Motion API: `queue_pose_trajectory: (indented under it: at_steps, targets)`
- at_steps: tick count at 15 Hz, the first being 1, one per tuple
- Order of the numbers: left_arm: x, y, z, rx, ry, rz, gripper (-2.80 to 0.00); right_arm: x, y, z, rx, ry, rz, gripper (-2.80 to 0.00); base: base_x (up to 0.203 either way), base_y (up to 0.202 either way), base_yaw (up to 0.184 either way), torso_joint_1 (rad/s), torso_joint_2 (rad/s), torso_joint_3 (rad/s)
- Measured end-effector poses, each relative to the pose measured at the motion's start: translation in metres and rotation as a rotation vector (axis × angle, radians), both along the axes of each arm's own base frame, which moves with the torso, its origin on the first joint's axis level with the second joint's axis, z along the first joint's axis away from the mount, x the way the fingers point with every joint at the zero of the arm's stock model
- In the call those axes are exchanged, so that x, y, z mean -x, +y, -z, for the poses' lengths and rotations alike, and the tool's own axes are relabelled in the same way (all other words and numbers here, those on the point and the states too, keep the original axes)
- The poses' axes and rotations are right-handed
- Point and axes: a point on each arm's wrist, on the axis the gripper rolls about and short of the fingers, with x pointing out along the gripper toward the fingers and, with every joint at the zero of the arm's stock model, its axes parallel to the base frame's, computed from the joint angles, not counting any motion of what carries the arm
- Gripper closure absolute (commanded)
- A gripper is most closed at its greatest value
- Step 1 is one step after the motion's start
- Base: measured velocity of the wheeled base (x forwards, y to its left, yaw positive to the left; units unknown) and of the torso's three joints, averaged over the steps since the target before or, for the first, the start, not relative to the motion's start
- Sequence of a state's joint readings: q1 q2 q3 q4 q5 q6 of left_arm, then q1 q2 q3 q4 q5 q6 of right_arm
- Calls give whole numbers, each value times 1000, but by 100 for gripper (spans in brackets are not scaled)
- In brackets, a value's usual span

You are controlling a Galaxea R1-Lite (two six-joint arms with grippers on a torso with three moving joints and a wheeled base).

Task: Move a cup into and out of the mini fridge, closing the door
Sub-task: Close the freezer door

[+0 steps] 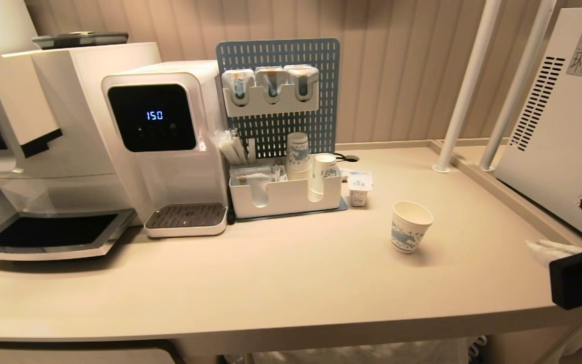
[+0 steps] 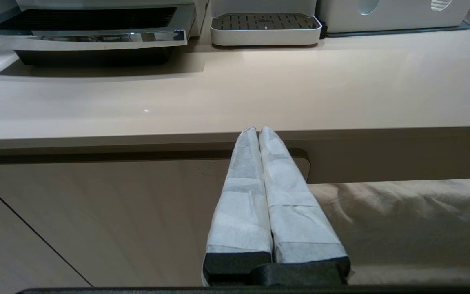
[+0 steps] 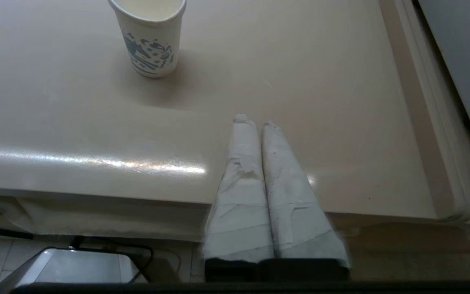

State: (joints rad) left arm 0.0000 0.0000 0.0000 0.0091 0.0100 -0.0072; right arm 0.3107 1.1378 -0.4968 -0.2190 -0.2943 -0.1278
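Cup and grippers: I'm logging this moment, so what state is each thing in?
cup: upright, empty, alone on the counter, not held.
right gripper: shut, empty, above the counter near its front edge.
left gripper: shut, empty, at the counter's front edge.
water dispenser: on, showing 150.

One cup point(image 1: 411, 226), one mini fridge point(image 1: 559, 126), two claws point(image 3: 255, 121) point(image 2: 258, 130).
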Motion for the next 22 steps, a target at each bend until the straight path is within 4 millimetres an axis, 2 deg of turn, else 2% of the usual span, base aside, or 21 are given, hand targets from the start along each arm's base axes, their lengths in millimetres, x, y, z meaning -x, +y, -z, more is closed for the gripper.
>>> queue_pose_trajectory:
  at_steps: [3,12,16,22]
  targets:
    - [0,0,0,0,0,-1,0,18,-7,-6,7,-64,45,0,0,0,0,0,0,0]
    - [0,0,0,0,0,0,0,98,-34,25,37,7,76,0,0,0,0,0,0,0]
    - [0,0,0,0,0,0,0,120,-41,29,-34,-82,80,0,0,0,0,0,0,0]
    - [0,0,0,0,0,0,0,146,-42,63,-167,-149,23,0,0,0,0,0,0,0]
